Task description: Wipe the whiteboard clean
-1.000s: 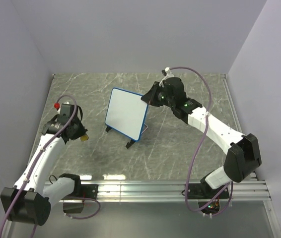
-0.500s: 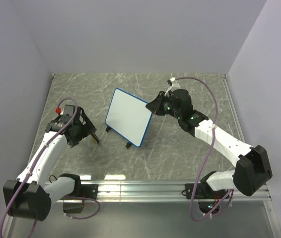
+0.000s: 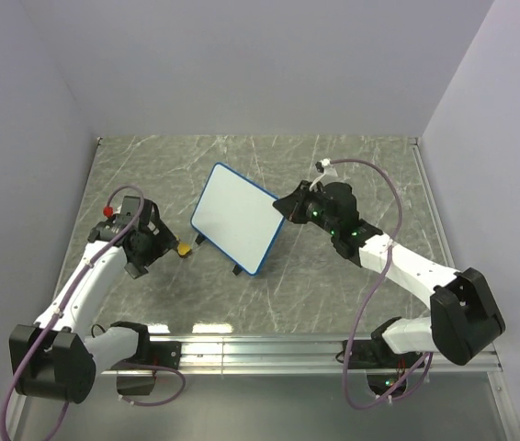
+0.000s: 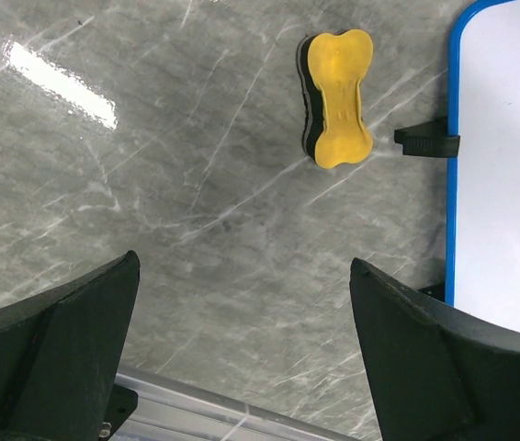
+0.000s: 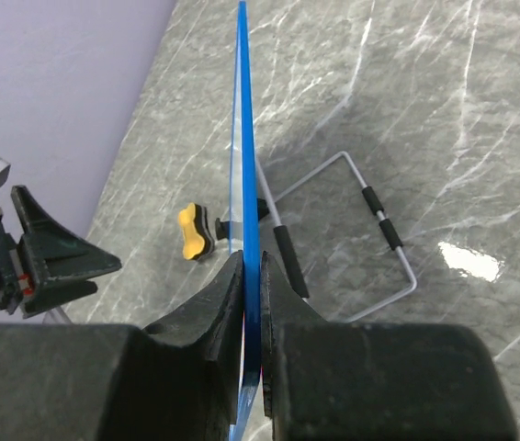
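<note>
The whiteboard [image 3: 237, 219], white with a thin blue rim, stands tilted on its black feet at the table's middle; its face shows no writing. My right gripper [image 3: 288, 207] is shut on its right edge, and the right wrist view shows the blue rim [image 5: 244, 138] pinched between the jaws [image 5: 252, 262]. My left gripper [image 3: 157, 241] hangs open over the table just left of the board with nothing between its fingers [image 4: 243, 264]. A yellow eraser [image 4: 338, 96] lies on the table beyond it, beside the board's rim [image 4: 451, 165] and one black foot.
A wire stand [image 5: 370, 230] with black sleeves folds out behind the board. Purple walls enclose the table on the left, back and right. A metal rail [image 3: 315, 349] runs along the near edge by the arm bases.
My left gripper has opened and let go of the yellow eraser, which now lies on the table by the board. My right arm has shifted slightly with the board still gripped.
</note>
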`<move>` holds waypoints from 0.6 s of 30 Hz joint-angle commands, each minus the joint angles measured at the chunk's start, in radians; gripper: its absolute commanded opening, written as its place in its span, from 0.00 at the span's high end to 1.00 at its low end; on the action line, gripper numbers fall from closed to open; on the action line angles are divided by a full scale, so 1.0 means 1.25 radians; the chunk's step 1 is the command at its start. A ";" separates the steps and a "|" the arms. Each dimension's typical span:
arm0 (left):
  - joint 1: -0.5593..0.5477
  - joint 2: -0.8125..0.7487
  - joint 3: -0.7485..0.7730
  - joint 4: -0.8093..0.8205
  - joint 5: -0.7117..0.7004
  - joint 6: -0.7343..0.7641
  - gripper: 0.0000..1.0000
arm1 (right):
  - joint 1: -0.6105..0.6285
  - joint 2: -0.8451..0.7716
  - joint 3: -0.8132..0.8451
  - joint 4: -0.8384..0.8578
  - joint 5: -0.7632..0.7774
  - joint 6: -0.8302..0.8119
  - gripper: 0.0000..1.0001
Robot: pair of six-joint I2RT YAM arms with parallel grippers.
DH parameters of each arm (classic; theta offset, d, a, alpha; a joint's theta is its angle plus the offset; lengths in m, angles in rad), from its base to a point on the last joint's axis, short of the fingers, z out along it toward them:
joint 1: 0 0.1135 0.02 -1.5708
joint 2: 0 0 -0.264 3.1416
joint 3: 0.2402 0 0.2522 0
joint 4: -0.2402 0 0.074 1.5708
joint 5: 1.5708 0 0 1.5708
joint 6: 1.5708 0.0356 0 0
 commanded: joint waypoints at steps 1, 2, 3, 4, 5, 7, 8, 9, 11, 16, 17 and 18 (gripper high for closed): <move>-0.003 -0.029 -0.005 -0.016 -0.004 -0.005 0.01 | -0.029 0.008 -0.030 0.031 0.064 -0.078 1.00; -0.003 -0.033 -0.005 -0.019 -0.004 -0.005 0.01 | -0.032 0.008 -0.034 0.031 0.070 -0.091 1.00; -0.001 -0.037 -0.004 -0.022 -0.006 -0.007 0.01 | -0.032 0.009 -0.042 0.034 0.081 -0.098 1.00; -0.001 -0.044 -0.004 -0.024 -0.008 -0.007 0.01 | -0.033 0.008 -0.049 0.045 0.089 -0.111 1.00; -0.001 -0.046 -0.004 -0.027 -0.010 -0.007 0.01 | -0.033 0.005 -0.059 0.056 0.097 -0.116 1.00; -0.001 -0.049 -0.003 -0.029 -0.012 -0.008 0.01 | -0.034 0.000 -0.096 0.092 0.111 -0.124 1.00; -0.001 -0.050 -0.002 -0.030 -0.013 -0.008 0.01 | -0.032 -0.002 -0.108 0.102 0.117 -0.129 1.00; -0.001 -0.051 -0.002 -0.033 -0.015 -0.008 0.01 | -0.034 -0.006 -0.119 0.114 0.122 -0.133 1.00; -0.003 -0.056 -0.002 -0.034 -0.015 -0.009 0.01 | -0.034 -0.010 -0.153 0.148 0.132 -0.154 1.00; -0.003 -0.061 -0.004 -0.032 -0.013 -0.011 0.01 | -0.034 -0.027 -0.186 0.174 0.183 -0.232 1.00; -0.003 -0.062 -0.004 -0.029 -0.013 -0.009 0.01 | -0.034 -0.028 -0.178 0.165 0.184 -0.244 1.00; -0.003 -0.060 -0.005 -0.028 -0.013 -0.011 0.01 | -0.034 -0.030 -0.164 0.157 0.186 -0.260 1.00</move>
